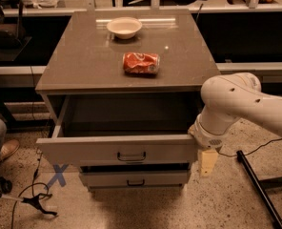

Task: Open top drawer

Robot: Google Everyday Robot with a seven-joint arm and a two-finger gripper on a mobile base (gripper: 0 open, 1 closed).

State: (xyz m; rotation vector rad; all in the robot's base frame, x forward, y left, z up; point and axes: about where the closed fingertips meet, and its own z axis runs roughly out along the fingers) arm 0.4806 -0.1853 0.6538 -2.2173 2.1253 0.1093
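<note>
The top drawer [84,150] stands pulled far out of the grey cabinet, its wide flat front facing me with a small dark bar handle [131,157] at centre. Its deep inside is dark, and I see nothing in it. My gripper [206,163] hangs pointing down at the right end of the drawer front, a finger on each side of it and off the handle. The white arm [236,101] reaches in from the right. A narrower drawer [107,179] with a like handle sits below, pushed in.
On the cabinet top [84,66] lie a crushed red can [141,63] and a white bowl [124,26]. A dark pole [257,187] lies on the floor to the right. A blue X tape mark [57,174], cables and a person's shoe [5,149] are at the left.
</note>
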